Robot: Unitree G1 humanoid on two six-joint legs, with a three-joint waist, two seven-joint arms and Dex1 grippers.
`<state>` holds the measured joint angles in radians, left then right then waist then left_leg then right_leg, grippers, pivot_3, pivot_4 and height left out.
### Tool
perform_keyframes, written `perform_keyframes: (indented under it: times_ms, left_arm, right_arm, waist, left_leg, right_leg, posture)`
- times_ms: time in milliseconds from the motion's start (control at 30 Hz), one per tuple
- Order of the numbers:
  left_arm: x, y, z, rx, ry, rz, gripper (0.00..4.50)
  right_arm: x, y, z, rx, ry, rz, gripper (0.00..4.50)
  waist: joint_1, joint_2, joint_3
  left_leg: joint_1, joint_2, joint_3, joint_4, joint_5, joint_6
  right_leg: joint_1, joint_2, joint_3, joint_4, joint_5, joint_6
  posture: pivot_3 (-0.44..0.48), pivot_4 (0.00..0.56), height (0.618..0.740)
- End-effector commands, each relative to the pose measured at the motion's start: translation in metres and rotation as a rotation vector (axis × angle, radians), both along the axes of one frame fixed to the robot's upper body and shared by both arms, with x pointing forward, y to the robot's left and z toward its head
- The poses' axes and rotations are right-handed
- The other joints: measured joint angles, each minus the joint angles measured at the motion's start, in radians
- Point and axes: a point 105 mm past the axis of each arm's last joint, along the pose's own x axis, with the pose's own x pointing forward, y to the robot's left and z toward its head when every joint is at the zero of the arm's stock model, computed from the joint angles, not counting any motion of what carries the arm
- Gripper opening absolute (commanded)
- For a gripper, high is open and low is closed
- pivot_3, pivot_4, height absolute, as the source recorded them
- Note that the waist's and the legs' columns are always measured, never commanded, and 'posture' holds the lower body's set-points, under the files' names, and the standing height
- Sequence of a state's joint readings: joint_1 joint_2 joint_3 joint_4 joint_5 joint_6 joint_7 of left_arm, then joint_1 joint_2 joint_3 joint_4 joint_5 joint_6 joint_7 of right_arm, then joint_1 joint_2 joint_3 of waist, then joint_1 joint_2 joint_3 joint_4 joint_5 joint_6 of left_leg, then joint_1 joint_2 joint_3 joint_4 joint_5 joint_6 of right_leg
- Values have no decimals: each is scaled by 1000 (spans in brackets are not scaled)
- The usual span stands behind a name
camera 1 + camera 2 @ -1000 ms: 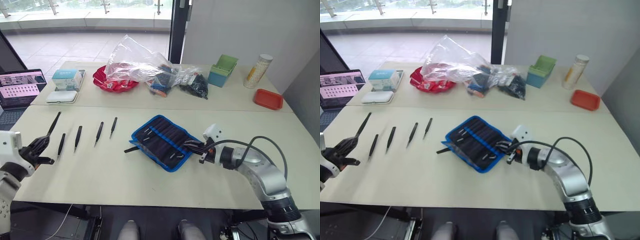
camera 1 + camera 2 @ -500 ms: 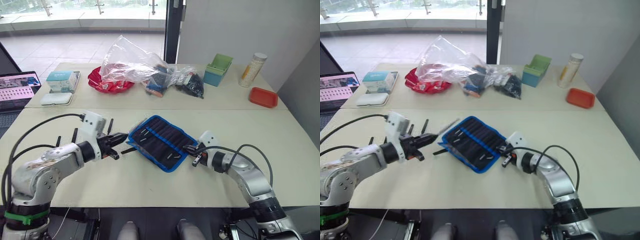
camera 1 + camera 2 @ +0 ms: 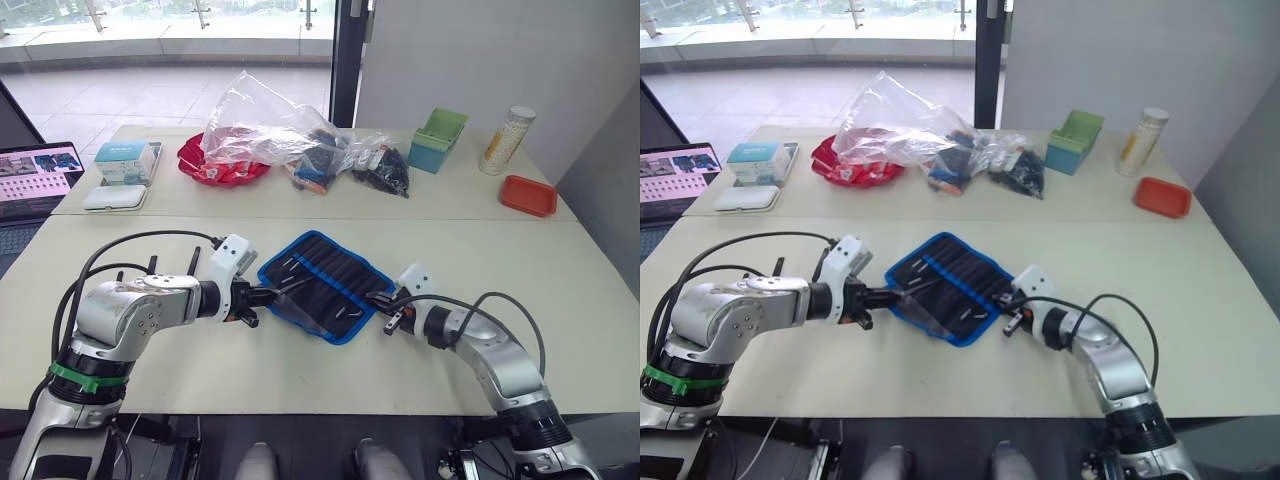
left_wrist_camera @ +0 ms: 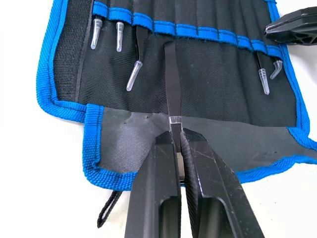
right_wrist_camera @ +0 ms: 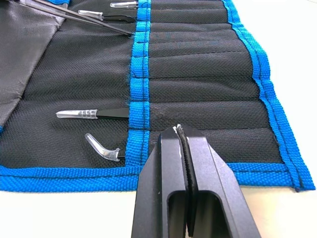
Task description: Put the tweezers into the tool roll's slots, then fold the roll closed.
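Note:
The tool roll (image 3: 330,275) lies open near the table's middle, black with blue edging. My left gripper (image 4: 177,130) is shut on one black tweezer (image 4: 171,74), whose tip reaches the blue band at the mouth of the slots (image 4: 198,15). Other tweezers with clear tip caps (image 4: 134,74) sit in pockets. At least three loose tweezers (image 3: 193,262) lie on the table behind my left arm. My right gripper (image 5: 178,130) is shut, its tips resting on the roll's right end near the blue edge. It is also seen from the head (image 3: 384,300).
Along the table's back are a clear plastic bag (image 3: 270,125), a red bowl (image 3: 225,168), a green box (image 3: 445,140), a tall bottle (image 3: 507,140) and a red tray (image 3: 528,195). A laptop (image 3: 40,175) and a white case (image 3: 115,196) sit back left.
My left arm swung in from the far left with the tweezer and brought its tip onto the roll's pockets. The right gripper stayed on the roll's right end.

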<state>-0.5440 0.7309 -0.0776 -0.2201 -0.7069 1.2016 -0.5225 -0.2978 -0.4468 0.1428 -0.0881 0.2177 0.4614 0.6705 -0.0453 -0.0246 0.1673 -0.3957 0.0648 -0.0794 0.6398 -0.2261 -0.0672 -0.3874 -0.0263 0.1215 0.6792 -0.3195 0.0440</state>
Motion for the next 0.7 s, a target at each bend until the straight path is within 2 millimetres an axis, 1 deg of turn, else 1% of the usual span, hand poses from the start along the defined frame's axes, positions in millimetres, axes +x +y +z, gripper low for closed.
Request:
perform_keyframes:
  times_ms: [33,133,333,567,700]
  left_arm:
    - [2,-2,1,45,-7,-15,0]
    - [5,-6,0,56,-8,-28,0]
    - [18,-7,-6,95,-11,4,0]
    - [21,-10,-8,93,-10,-4,0]
    - [21,-7,-7,102,-16,-12,0]
  right_arm:
    - [-5,1,-15,-26,58,-8,28]
    - [-6,1,-14,-27,56,-11,28]
    - [-7,2,-14,-32,58,-17,28]
    - [-4,-6,-17,-58,62,-61,28]
    - [2,-12,-20,-87,70,-117,28]
  waist:
    - [0,0,0]
    - [1,0,0]
    - [6,0,0]
    - [10,0,0]
    - [11,0,-1]
  left_leg:
    - [0,0,0,0,0,0]
    - [0,0,0,0,0,0]
    - [0,0,0,1,0,-1]
    - [0,0,0,1,1,-1]
    - [0,0,0,1,1,-1]
  right_leg:
    - [0,0,0,0,0,0]
    - [0,0,0,0,0,0]
    - [1,0,0,0,0,0]
    - [1,0,0,0,0,0]
    - [1,0,0,0,0,0]
  posture:
    - [0,150,740]
    - [0,150,740]
    - [0,150,740]
    - [0,150,740]
    - [0,150,740]
